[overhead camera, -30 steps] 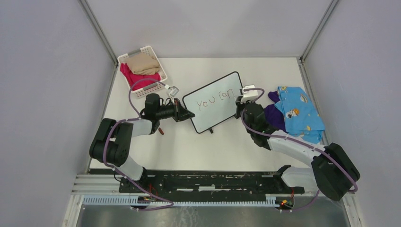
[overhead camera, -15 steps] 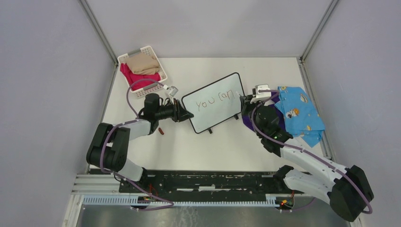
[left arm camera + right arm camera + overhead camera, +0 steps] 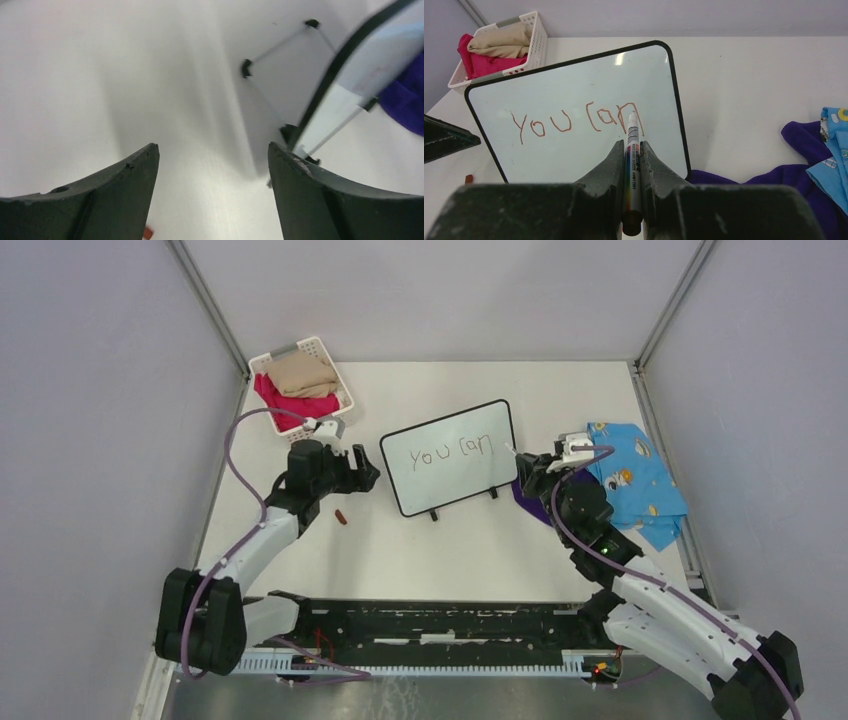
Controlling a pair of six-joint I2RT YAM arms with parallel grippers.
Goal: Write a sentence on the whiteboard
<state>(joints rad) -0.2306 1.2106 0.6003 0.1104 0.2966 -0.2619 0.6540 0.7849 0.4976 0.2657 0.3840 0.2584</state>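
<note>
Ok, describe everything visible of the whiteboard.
The whiteboard is a white rectangle in a rounded black frame, leaning on two black feet on the table. "You can" is written in reddish ink. The marker in the right gripper points at the last letter; contact unclear. The open left gripper stands apart.

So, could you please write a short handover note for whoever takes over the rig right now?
Left gripper: open and empty, just left of the whiteboard, not touching it.
Right gripper: shut on the marker, tip aimed at the end of the writing; I cannot tell whether it touches.
Whiteboard: propped on its feet mid-table, facing the arms.
Done: "you can" is written in red-brown along the upper half.
Left: the rest of the sentence. Little room remains right of the words, but the lower half is blank.
</note>
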